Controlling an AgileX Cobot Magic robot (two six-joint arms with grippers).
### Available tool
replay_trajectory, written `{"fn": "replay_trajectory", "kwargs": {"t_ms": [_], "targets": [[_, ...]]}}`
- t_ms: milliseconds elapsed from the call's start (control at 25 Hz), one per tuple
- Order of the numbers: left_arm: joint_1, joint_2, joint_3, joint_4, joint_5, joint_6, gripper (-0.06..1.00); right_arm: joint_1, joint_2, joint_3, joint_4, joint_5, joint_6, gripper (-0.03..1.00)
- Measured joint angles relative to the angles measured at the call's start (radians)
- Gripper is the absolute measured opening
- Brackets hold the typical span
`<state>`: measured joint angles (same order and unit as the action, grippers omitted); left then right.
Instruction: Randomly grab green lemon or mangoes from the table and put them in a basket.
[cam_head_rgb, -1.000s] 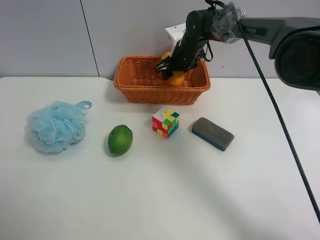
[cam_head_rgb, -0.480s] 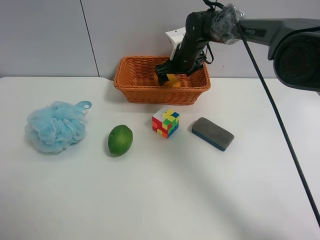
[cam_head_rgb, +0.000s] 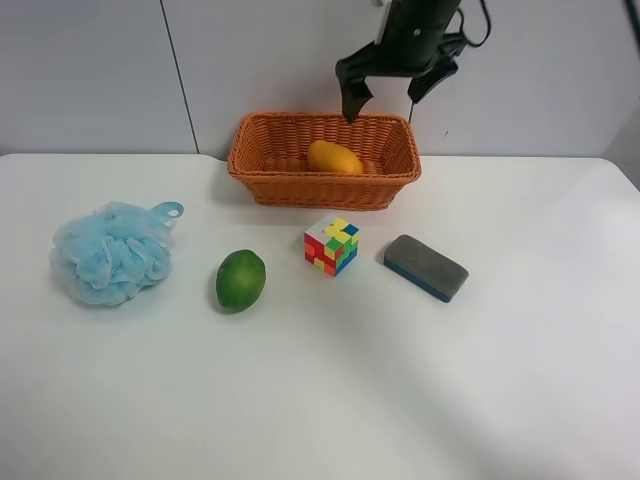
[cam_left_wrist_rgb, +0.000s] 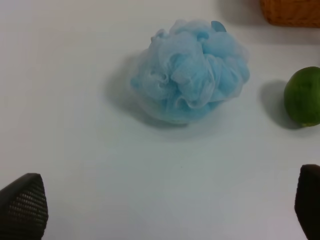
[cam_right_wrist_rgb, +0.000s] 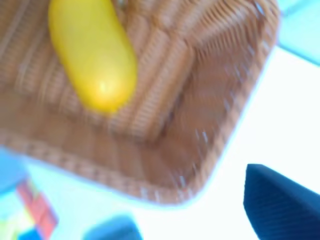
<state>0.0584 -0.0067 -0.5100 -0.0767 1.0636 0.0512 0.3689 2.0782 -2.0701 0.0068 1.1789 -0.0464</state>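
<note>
woven wicker basket (cam_head_rgb: 320, 190), smooth glossy mango (cam_head_rgb: 334, 157), soft frilly mesh puff (cam_head_rgb: 108, 252), matt white table (cam_head_rgb: 300, 400)

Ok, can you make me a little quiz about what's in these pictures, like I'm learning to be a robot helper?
1. True or false: the mango lies inside the wicker basket.
2. What stands between the green lemon and the grey eraser? A) blue bath pouf B) colour cube C) a banana
3. Fill in: the right gripper over the basket is ____ and holds nothing.

Key: 1 true; 2 B; 3 open.
</note>
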Motion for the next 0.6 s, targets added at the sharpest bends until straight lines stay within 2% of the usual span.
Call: {"fn": "replay_trajectory", "kwargs": {"t_ms": [360, 440, 600], "targets": [[0.0, 0.0, 0.0, 0.0, 0.0, 0.0, 0.99, 0.005, -0.259, 0.019, -0.007, 0.036, 0.001, 0.99], [0.0, 0.0, 0.0, 0.0, 0.0, 0.0, 0.99, 0.009, -0.34, 0.095, -0.007, 0.034, 0.001, 0.99], [0.0, 0.0, 0.0, 0.0, 0.0, 0.0, 0.99, 0.008, -0.562, 0.345, -0.007, 0.039, 0.002, 0.99]]}}
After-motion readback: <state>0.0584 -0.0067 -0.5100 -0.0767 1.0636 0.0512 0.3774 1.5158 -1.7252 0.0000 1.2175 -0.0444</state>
